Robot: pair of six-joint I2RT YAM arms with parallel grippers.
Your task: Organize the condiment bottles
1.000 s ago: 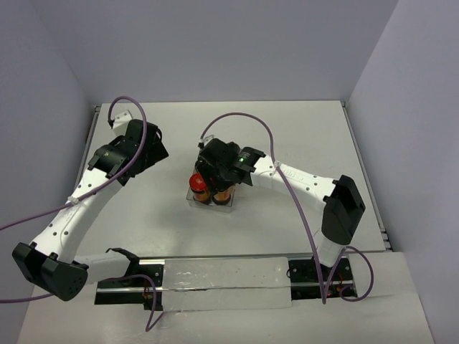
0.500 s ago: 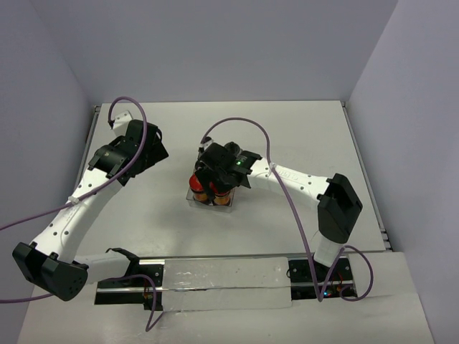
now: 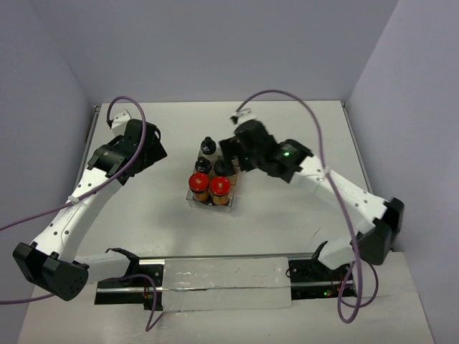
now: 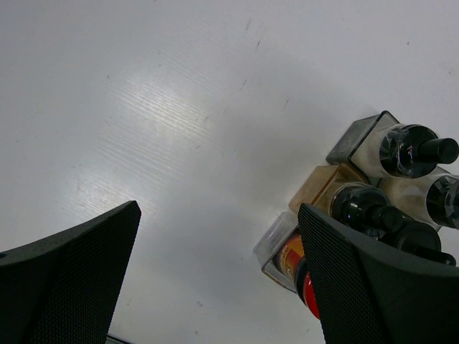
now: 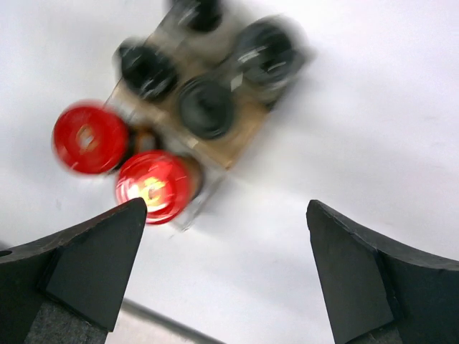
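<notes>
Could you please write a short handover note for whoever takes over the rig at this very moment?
Left gripper: open, empty, over bare table left of the tray.
Right gripper: open, empty, raised just right of the tray's far end.
Jars: the two red-capped jars stand side by side at the tray's near end. The four black-capped jars sit behind them, two by two.
Done: all six appear to be in the tray.
Left: probably only a check that each jar is upright and seated, since the right wrist view is blurred.
</notes>
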